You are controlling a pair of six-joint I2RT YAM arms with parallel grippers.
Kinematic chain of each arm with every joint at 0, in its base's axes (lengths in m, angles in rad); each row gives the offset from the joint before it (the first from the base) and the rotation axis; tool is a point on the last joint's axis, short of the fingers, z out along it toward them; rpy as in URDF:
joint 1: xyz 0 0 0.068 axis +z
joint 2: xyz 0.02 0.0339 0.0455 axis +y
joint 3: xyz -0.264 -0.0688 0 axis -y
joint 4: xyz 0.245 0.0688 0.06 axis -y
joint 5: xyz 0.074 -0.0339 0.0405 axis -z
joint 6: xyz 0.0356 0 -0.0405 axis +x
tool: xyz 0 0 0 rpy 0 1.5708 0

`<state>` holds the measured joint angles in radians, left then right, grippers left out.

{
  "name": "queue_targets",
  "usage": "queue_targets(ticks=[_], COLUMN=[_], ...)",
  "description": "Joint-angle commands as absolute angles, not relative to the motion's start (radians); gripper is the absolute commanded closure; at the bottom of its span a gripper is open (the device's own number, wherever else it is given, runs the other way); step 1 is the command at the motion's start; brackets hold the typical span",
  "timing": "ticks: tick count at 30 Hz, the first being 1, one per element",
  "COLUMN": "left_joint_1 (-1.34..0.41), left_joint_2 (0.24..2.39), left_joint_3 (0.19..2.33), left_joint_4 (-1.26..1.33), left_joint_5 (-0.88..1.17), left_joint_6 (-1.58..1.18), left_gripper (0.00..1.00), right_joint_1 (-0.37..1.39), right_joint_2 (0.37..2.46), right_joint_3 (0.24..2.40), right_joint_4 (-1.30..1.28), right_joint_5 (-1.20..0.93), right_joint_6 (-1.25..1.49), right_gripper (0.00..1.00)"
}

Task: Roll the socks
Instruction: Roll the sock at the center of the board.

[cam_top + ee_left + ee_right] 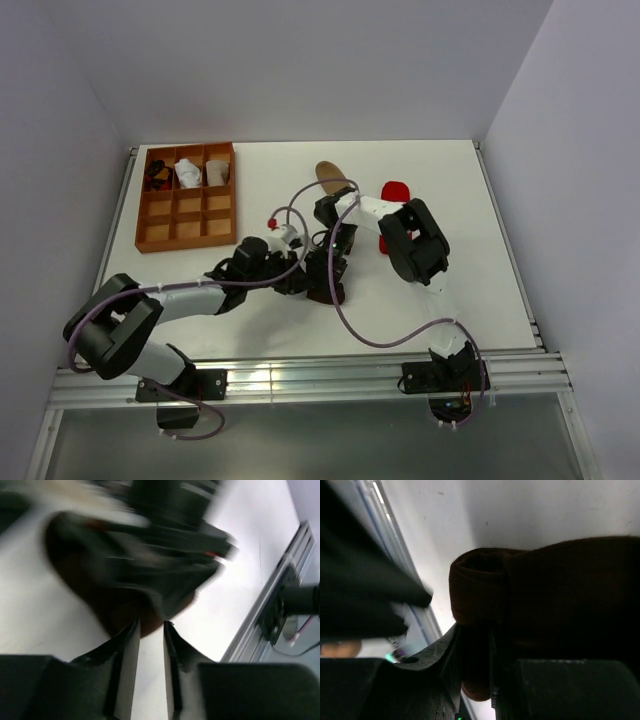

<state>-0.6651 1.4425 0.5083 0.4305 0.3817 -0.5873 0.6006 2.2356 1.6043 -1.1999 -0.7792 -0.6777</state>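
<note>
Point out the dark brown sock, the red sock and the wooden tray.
dark brown sock (pixel 560 595), right wrist view, on its folded body.
red sock (pixel 395 190), top view, on its visible end.
wooden tray (pixel 187 228), top view, on an empty near compartment.

White table (pixel 480 200), plain pale walls (pixel 300 60) on three sides, aluminium rails (pixel 300 385) along near edge

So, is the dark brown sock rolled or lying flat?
Partly rolled: in the right wrist view the dark brown sock curls into a roll at one end, fabric pinched in the right tool. The rest is hidden.
</note>
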Motion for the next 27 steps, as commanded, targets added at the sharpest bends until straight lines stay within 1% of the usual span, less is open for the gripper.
queue_targets(ticks=[1, 5, 6, 11, 20, 25, 26, 27], left_joint_1=[-0.782, -0.821, -0.833, -0.842, -0.847, -0.9, -0.913, -0.943], left_joint_2=[1.448, 1.493, 1.505, 1.526, 1.534, 1.499, 1.497, 1.5], left_joint_3=[0.592, 0.641, 0.653, 0.678, 0.713, 0.722, 0.726, 0.732], left_joint_4=[0.331, 0.273, 0.258, 0.235, 0.181, 0.129, 0.121, 0.104], left_joint_5=[0.233, 0.184, 0.175, 0.132, 0.175, 0.081, 0.06, 0.008], left_joint_6=[-0.48, -0.43, -0.42, -0.376, -0.31, -0.276, -0.272, -0.258], left_gripper=[0.68, 0.59, 0.54, 0.47, 0.44, 0.41, 0.39, 0.38], right_joint_1=[0.592, 0.571, 0.563, 0.548, 0.529, 0.525, 0.522, 0.52], right_joint_2=[2.356, 2.417, 2.424, 2.442, 2.482, 2.493, 2.493, 2.493], right_joint_3=[1.649, 1.698, 1.712, 1.732, 1.759, 1.772, 1.779, 1.782], right_joint_4=[-1.293, -1.364, -1.379, -1.413, -1.44, -1.439, -1.437, -1.434], right_joint_5=[-0.713, -0.73, -0.729, -0.739, -0.733, -0.733, -0.736, -0.738], right_joint_6=[-0.758, -0.819, -0.819, -0.841, -0.838, -0.825, -0.821, -0.812], right_gripper=[0.83, 0.82, 0.82, 0.81, 0.8, 0.79, 0.8, 0.8])
